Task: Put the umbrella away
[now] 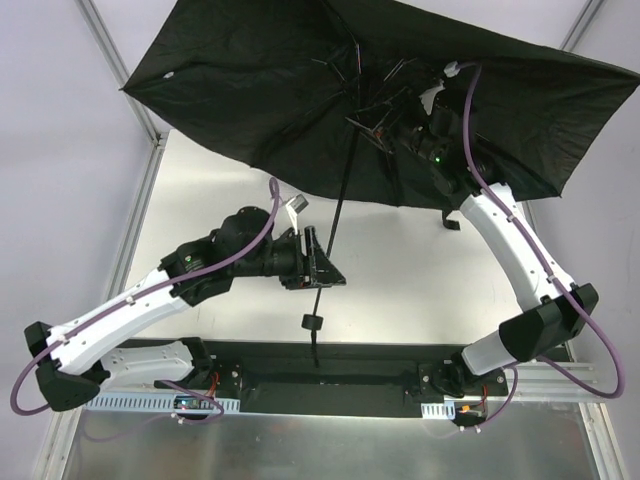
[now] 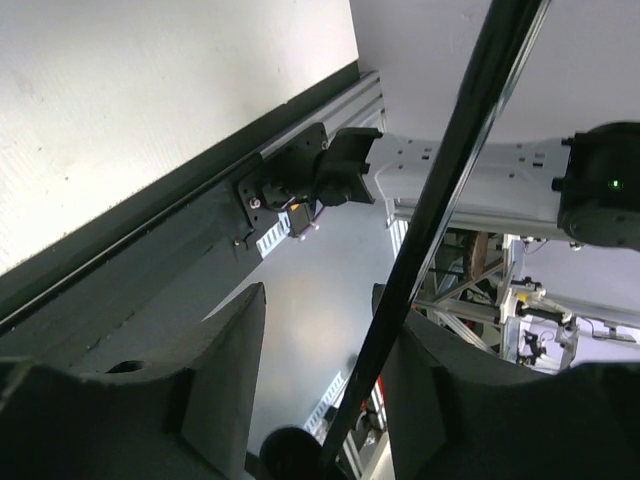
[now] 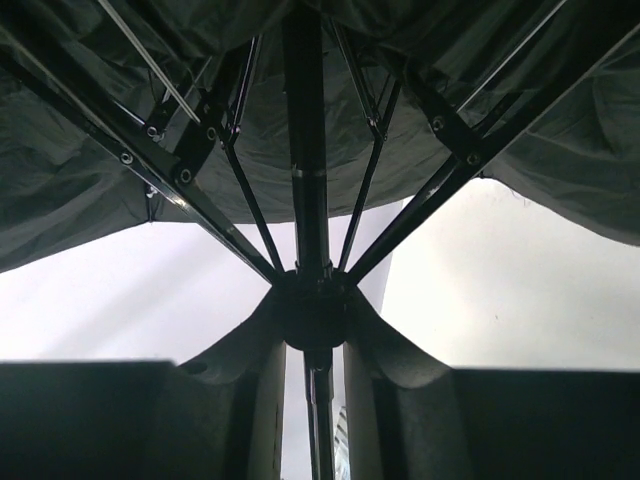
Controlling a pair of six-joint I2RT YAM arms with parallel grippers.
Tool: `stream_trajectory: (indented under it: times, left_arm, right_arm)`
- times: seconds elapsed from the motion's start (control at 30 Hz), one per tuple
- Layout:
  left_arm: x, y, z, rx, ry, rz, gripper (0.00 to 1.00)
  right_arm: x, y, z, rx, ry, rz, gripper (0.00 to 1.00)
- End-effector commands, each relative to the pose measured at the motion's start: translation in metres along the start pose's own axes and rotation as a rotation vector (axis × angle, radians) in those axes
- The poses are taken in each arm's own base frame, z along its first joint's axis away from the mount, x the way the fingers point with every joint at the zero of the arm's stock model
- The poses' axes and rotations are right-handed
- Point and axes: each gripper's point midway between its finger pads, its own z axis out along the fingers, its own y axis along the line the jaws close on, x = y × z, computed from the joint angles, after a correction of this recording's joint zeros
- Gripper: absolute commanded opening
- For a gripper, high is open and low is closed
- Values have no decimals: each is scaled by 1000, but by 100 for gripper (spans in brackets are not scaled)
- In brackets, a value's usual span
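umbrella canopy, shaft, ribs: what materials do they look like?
On the umbrella: canopy looks like thin woven fabric, matte black; it creases and sags. Shaft: probably metal with a black finish; thin, straight, slight sheen in the wrist views. Ribs: likely metal strips, dark coated, with small rivets at the joints.

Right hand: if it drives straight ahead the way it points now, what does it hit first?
The umbrella runner hub, which sits right at the right hand fingertips. Past that is the canopy underside; how far off it is can't be judged.

The umbrella (image 1: 280, 90) runs off the overhead view's top edge
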Motion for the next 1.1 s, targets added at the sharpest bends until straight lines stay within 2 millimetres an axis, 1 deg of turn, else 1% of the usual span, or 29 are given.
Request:
stream_trajectory:
  times: [0.0, 0.07, 0.17, 0.23, 0.27, 0.3, 0.37, 0.43, 0.5, 0.53, 0.57, 0.6, 0.63, 0.67, 0.7, 0.77, 0.8, 0.93, 1.07]
  left_arm:
    - [2, 3, -16, 12, -63, -49, 43]
    - [4, 1, -17, 20, -59, -49, 38]
    - [0, -3, -12, 16, -55, -39, 24]
    - [-8, -8, -10, 17, -78, -18, 11]
    - [-12, -12, -11, 19, -95, 0, 2]
    - [-21, -18, -13, 22, -129, 17, 0]
    - [-40, -30, -20, 25, -213, 54, 0]
    - [-66, -42, -29, 16, -316, 106, 0]
    - [-87, -53, -34, 17, -369, 134, 0]
    - [-95, -56, -35, 22, -375, 138, 0]
    - [-108, -56, -35, 16, -387, 132, 0]
    - [-114, -55, -33, 8, -388, 136, 0]
    - [-118, -59, -34, 13, -389, 152, 0]
    - [-122, -55, -31, -1, -387, 155, 0]
    - [-123, -53, -28, -4, -378, 151, 0]
    - [-121, -50, -21, -4, -347, 139, 0]
    - [-118, -48, -17, -3, -325, 129, 0]
    - [-105, -40, -1, -3, -254, 89, 0]
    - [-88, -27, -1, -15, -238, 50, 0]
  right_arm:
    - [-33, 72, -13, -203, -81, -29, 0]
    - [-35, 74, -11, -211, -75, -24, 0]
    - [-35, 77, -10, -226, -57, -2, 0]
    - [-32, 78, -10, -234, -44, 10, 0]
    - [-30, 78, -11, -235, -32, 13, 0]
    - [-28, 77, -13, -229, -18, 23, 0]
    - [-17, 68, -17, -190, 36, 35, 0]
    - [6, 51, -21, -132, 124, 56, 0]
    - [40, 44, -29, -145, 221, 64, 0]
    - [62, 49, -35, -181, 276, 59, 0]
    - [78, 48, -39, -197, 314, 62, 0]
    - [94, 49, -46, -215, 341, 66, 0]
    - [106, 53, -53, -232, 363, 71, 0]
    - [118, 46, -56, -223, 381, 87, 0]
    - [125, 45, -62, -222, 385, 95, 0]
    - [132, 45, -70, -224, 381, 100, 0]
    - [131, 45, -73, -223, 370, 100, 0]
    - [114, 35, -70, -201, 327, 94, 0]
    - [103, 16, -65, -149, 288, 89, 0]
